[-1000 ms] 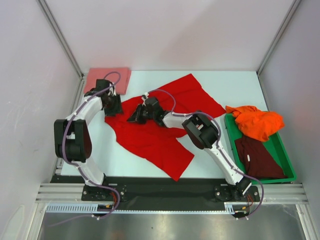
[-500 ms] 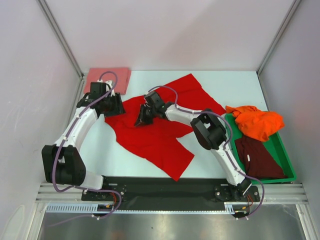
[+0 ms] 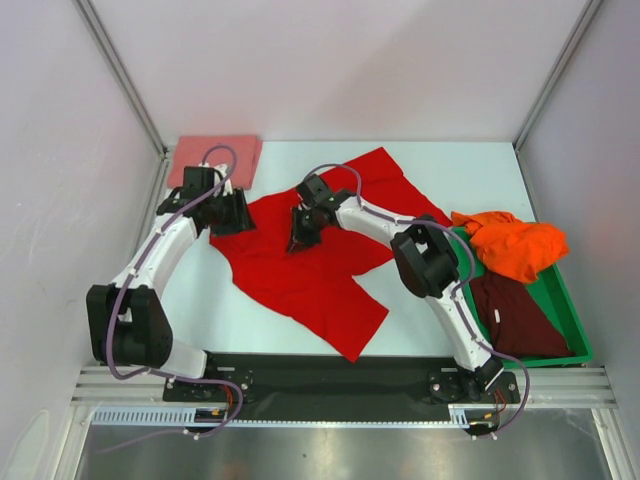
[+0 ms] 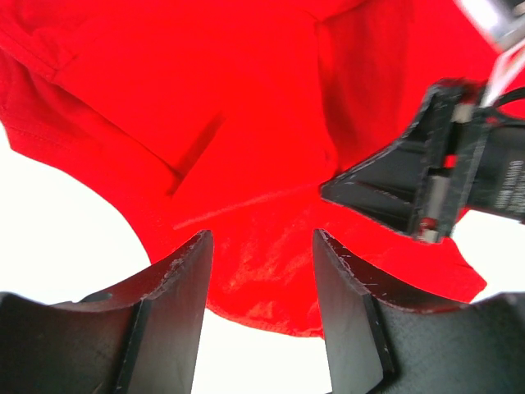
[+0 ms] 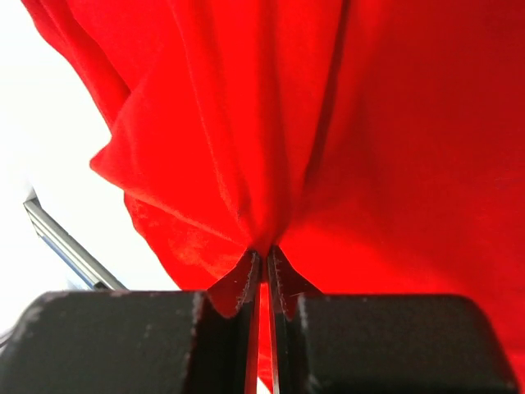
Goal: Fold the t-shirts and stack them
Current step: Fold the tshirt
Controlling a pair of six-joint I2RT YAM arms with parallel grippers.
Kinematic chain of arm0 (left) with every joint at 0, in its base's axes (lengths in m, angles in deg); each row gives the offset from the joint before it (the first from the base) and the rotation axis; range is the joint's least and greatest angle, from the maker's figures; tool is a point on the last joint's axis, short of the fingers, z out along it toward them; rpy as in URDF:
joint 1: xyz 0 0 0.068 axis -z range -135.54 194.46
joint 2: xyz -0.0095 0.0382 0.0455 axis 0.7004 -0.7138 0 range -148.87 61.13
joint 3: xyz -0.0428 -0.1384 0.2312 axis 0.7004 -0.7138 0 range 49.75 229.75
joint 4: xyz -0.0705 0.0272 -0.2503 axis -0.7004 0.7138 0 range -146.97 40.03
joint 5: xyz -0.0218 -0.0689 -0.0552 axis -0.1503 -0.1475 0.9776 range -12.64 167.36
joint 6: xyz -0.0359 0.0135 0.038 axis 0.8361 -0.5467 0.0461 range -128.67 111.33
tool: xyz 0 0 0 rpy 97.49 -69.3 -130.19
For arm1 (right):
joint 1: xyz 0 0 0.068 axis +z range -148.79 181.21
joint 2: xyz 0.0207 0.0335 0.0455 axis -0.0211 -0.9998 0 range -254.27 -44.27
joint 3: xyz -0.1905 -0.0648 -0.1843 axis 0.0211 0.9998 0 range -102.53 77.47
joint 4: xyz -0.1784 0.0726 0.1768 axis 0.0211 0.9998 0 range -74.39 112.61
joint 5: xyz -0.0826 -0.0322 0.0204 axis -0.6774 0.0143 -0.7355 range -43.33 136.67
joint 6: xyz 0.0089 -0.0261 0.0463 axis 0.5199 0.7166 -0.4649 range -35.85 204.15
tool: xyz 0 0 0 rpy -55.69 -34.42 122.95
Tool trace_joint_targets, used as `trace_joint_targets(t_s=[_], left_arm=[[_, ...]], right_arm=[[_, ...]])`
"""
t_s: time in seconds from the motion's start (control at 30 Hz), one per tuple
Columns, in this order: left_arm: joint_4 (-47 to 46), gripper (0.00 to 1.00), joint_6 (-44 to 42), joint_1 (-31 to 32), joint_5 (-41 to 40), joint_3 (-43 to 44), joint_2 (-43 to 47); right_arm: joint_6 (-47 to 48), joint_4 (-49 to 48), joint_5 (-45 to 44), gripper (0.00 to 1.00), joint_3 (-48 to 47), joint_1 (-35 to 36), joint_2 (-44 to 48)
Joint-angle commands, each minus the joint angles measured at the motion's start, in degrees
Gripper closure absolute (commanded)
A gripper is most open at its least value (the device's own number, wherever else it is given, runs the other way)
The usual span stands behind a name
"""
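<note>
Now we are bending our right arm across to the middle, and our right gripper [image 5: 262, 256] is pinching a fold of the red t-shirt [image 3: 310, 285] lying on the table [image 3: 480, 170]. Our left gripper [image 4: 261, 246] is hanging open over its edge.

The right gripper [image 5: 263, 267] is pinched tight on the red t-shirt [image 5: 369, 123] — its 2 pointed tips meet with a bunch of cloth between them. Folds fan upward from the pinch. At left shows the white table [image 5: 41, 164], crossed by a dark straight bar [image 5: 61, 238].
</note>
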Motion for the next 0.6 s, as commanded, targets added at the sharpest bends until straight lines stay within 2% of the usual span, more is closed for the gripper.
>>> trace_joint_targets(t_s=[0.0, 0.4, 0.57], left_arm=[[-2.0, 0.43, 0.9, 0.3, 1.7, -0.5, -0.8], [-1.9, 0.43, 1.2, 0.3, 0.7, -1.3, -2.8], [-2.1, 0.42, 3.8, 0.3, 3.1, -4.6, -0.5]], right_arm=[[3.4, 4.4, -0.6, 0.91, -4.5, -0.6, 4.3], [7.6, 11.3, 1.5, 0.85, -9.4, -3.8, 1.9], [11.7, 15.1, 0.4, 0.68, -11.1, -3.4, 1.6]])
